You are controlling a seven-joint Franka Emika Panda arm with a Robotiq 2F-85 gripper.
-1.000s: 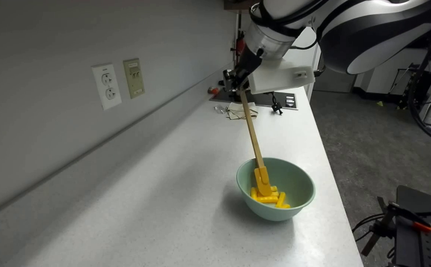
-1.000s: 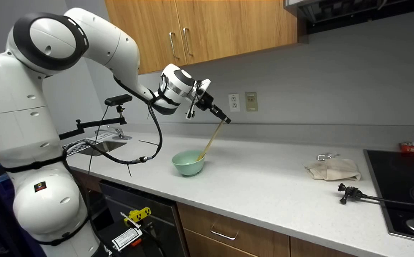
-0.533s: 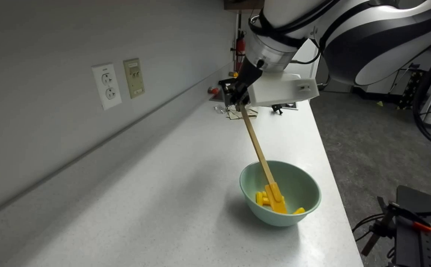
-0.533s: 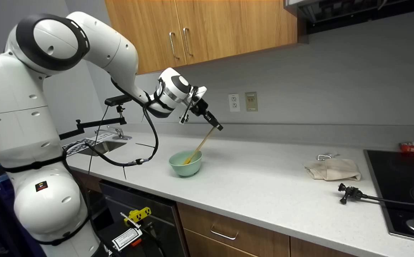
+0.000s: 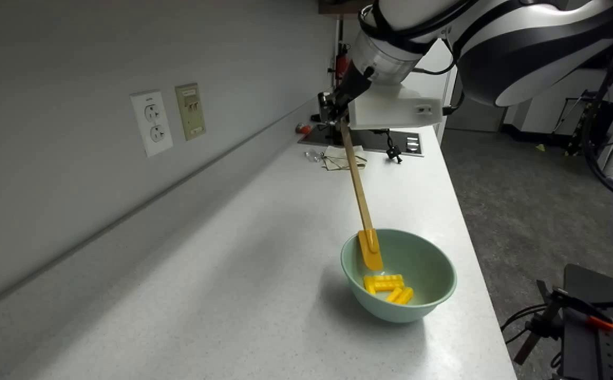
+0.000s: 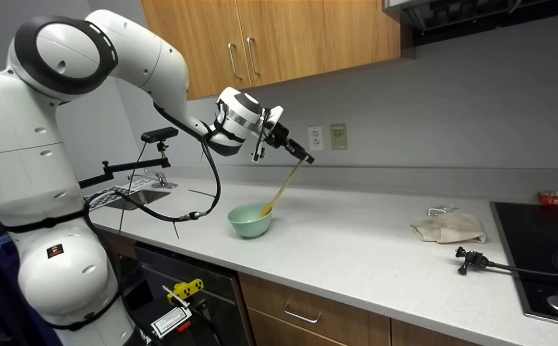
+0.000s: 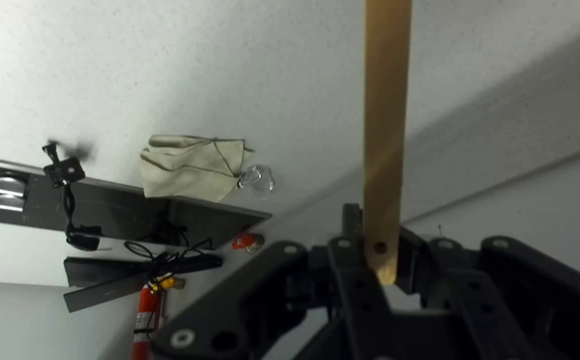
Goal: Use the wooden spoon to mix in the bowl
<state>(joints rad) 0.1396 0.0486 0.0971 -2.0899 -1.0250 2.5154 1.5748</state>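
Observation:
The wooden spoon (image 5: 357, 182) is a long tan wooden handle with a flat yellow head. It slants down into the pale green bowl (image 5: 398, 314), which also shows in an exterior view (image 6: 250, 227). The yellow head (image 5: 370, 253) is inside the bowl by its far-left rim, apart from the several yellow pieces (image 5: 389, 283) on the bowl's bottom. My gripper (image 5: 339, 117) is shut on the top end of the handle, high above the counter; it also shows in an exterior view (image 6: 306, 158). In the wrist view the handle (image 7: 384, 125) stands between the fingers (image 7: 380, 235); the bowl is out of view.
A folded cloth (image 6: 448, 227), a black clamp with a cable (image 6: 473, 259) and a cooktop (image 6: 548, 240) lie farther along the counter (image 5: 206, 295). The wall with outlets (image 5: 151, 122) runs along its back. A sink (image 6: 139, 198) is near the arm's base.
The spoon head dipped to the bottom, then rose to the far-left side as my gripper lifted. The bowl slid slightly toward the counter's front edge. The yellow pieces shifted.

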